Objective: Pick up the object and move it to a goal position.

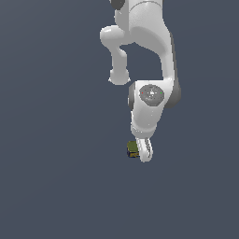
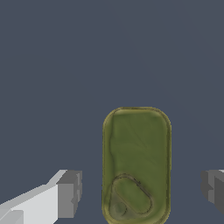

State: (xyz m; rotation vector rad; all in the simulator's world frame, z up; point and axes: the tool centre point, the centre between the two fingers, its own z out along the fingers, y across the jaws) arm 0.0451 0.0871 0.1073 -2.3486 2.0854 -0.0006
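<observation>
The object is a small squat can with an olive-green top. In the wrist view the can (image 2: 136, 164) sits between my two grey fingertips (image 2: 69, 194), seen from straight above. My gripper (image 2: 142, 190) is open, with a clear gap on each side of the can. In the exterior view the can (image 1: 132, 149) rests on the dark floor, half hidden behind the white gripper (image 1: 144, 151), which hangs down over it from the white arm (image 1: 147, 51).
The dark grey-blue floor (image 1: 56, 186) spreads flat all around with no other objects or edges in view.
</observation>
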